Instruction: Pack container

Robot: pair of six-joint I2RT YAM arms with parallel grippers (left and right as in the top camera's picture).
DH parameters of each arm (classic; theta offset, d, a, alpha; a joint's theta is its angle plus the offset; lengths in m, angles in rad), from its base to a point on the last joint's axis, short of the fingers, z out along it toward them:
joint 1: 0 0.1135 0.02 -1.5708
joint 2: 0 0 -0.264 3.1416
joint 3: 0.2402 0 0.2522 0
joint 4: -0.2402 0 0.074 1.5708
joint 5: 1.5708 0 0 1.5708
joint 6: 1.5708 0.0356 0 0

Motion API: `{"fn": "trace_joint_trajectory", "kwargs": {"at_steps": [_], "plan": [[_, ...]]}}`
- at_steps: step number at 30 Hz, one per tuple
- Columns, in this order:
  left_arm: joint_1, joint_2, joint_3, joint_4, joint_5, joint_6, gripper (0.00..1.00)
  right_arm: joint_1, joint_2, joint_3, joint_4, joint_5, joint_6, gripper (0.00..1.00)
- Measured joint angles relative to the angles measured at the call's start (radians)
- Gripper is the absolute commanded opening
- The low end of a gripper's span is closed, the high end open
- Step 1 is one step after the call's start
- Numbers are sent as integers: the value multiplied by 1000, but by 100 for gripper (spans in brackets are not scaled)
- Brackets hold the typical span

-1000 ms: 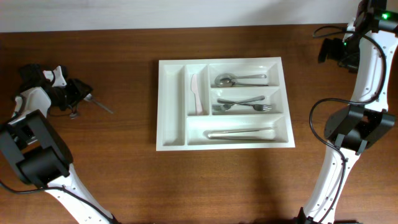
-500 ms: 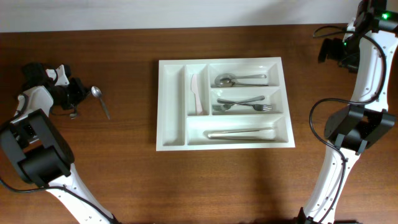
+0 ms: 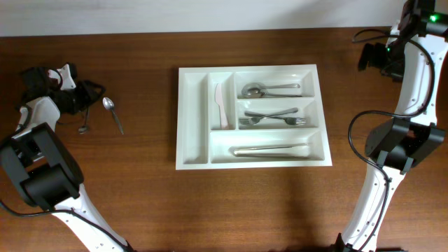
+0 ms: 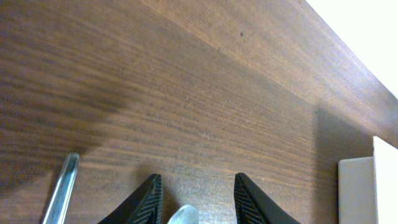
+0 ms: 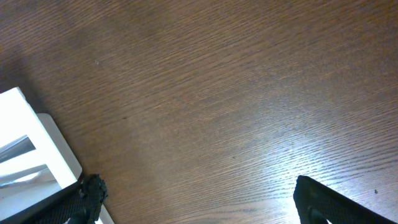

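1. Brown wooden worktop carries the white rectangular plastic cutlery tray. The tray sits mid-worktop, flat, between the two arms and well apart from both tools.
2. Nearest long compartment: two long flat steel utensils lying lengthwise. Can't tell which type.
3. Middle long compartment: steel forks, stacked roughly parallel, tines pointing different ways.
4. Far long compartment: two steel spoons, bowls to the left. Contents look sorted by type, one kind per slot.
5. Upright slots: the inner one holds a pale plastic knife. The outer one is bare.
6. Loose slim steel spoon lies on the worktop left of the tray. It is not packed yet and is likely the next pick.
7. Left tool sits low over that spoon with its jaws apart. The bowl shows between the fingertips but is not clamped, which reads as lining up a grasp. A thin shiny handle lies just beside it, type unclear.
8. Right tool is at the far right, jaws wide apart and empty, parked clear of the tray corner.
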Motion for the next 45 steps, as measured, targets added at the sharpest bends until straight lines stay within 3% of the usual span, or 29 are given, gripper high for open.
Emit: {"fn": "trace_joint_trajectory", "kwargs": {"at_steps": [19,24,25,27,39,40,42,45], "plan": [[-3,81,4,19,139,45,43,0,0,0,0,0,0,99],[-5,81,4,-36,161,71,28,0,0,0,0,0,0,99],[-5,81,4,-47,164,76,15,0,0,0,0,0,0,99],[-6,81,4,-55,166,86,3,0,0,0,0,0,0,99],[-6,81,4,-58,167,95,2,0,0,0,0,0,0,99],[-6,81,4,-58,167,95,9,0,0,0,0,0,0,98],[-6,81,4,-58,167,93,34,0,0,0,0,0,1,99],[-6,81,4,-72,171,95,52,0,0,0,0,0,0,99]]}}
